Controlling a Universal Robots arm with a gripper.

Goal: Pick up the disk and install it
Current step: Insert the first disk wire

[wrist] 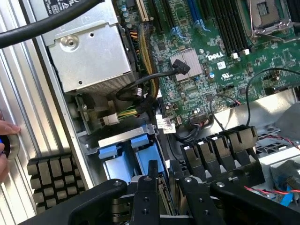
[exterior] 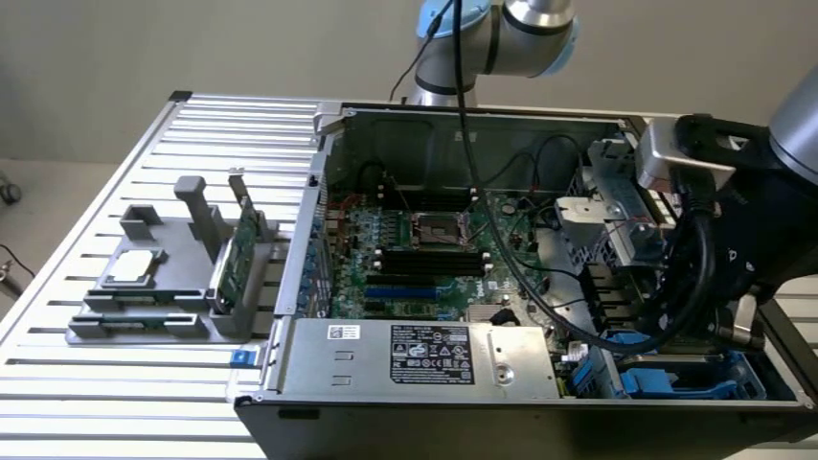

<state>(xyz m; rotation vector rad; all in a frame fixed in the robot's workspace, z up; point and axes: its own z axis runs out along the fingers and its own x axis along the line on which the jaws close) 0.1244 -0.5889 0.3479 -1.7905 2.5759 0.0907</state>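
The disk [wrist: 123,164] shows as a blue plastic carrier with two blue end tabs, standing on edge in the drive bay at the corner of the open computer case. My gripper [wrist: 168,177] is right over it, its black fingers [wrist: 149,187] a little apart and shut on the disk's near edge. In the exterior view the arm's black wrist [exterior: 748,230] hangs over the case's corner at that view's right, above the blue drive bay [exterior: 658,383], and hides the fingers.
The silver power supply [exterior: 422,355] [wrist: 89,51] sits beside the bay, with cable bundles [wrist: 145,70] and the green motherboard [exterior: 409,249] behind. A row of black clips [wrist: 220,145] flanks the gripper. A grey fixture [exterior: 134,321] holds a chip and a green card. A person's hand [wrist: 3,140] rests on the slatted table.
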